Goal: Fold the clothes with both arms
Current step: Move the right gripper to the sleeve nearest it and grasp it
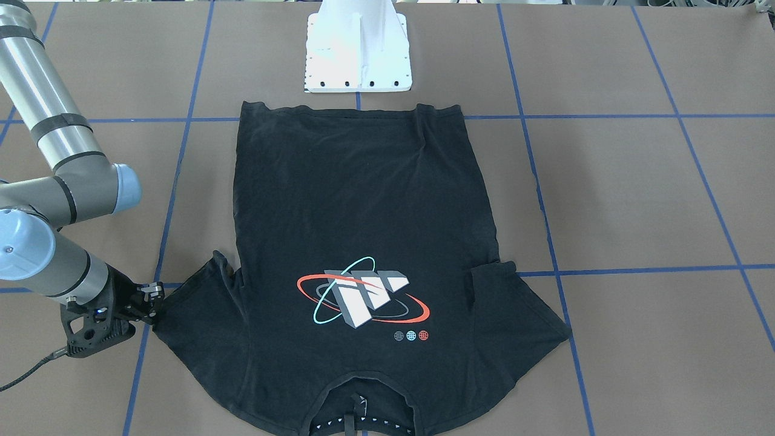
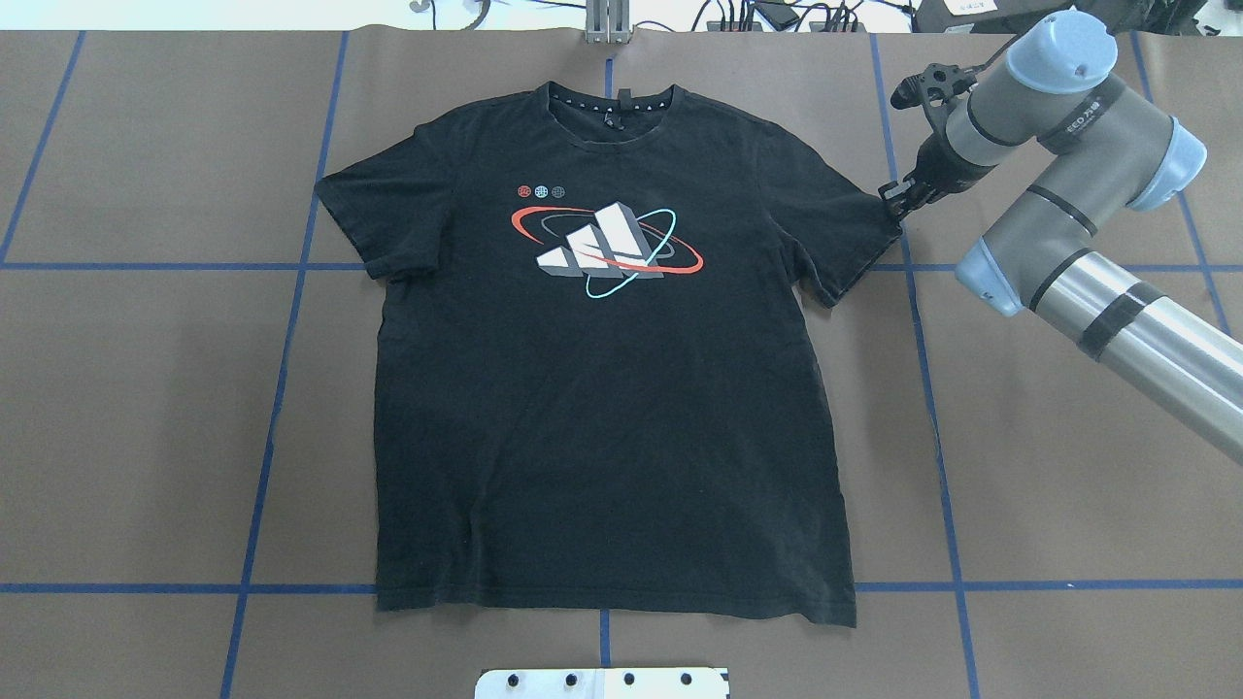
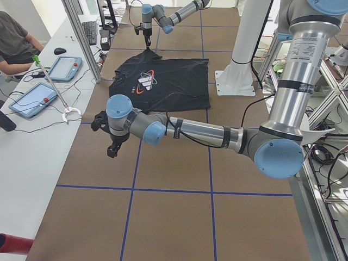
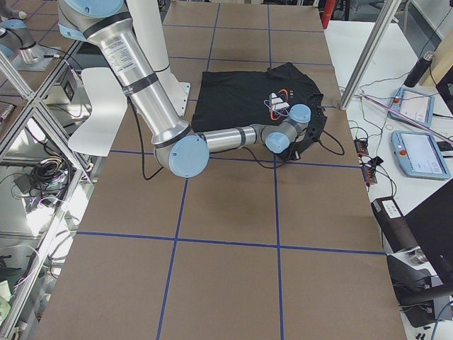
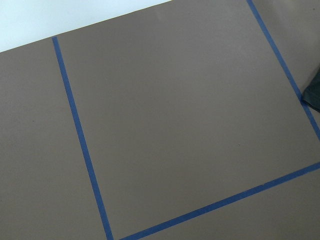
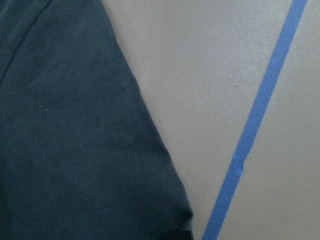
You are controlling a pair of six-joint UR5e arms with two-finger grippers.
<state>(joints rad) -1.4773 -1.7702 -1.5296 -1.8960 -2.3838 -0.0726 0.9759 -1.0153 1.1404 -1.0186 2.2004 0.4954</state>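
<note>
Centrally on table [image 2: 146,437]: black T-shirt [image 2: 602,408] spread flat, hem near white pedestal [image 1: 357,60], collar far. Blue tape lines [image 2: 282,388] around. Right gripper [image 2: 891,199] touches right sleeve [image 2: 845,218] tip; nearly closed. Left gripper [image 3: 111,152] well apart, above table; opening unclear.

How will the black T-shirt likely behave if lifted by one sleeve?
Probably floppy: the T-shirt lies flat with soft wrinkles, so it should drape. Likely light, being thin cloth. It may slide over the smooth table.
</note>
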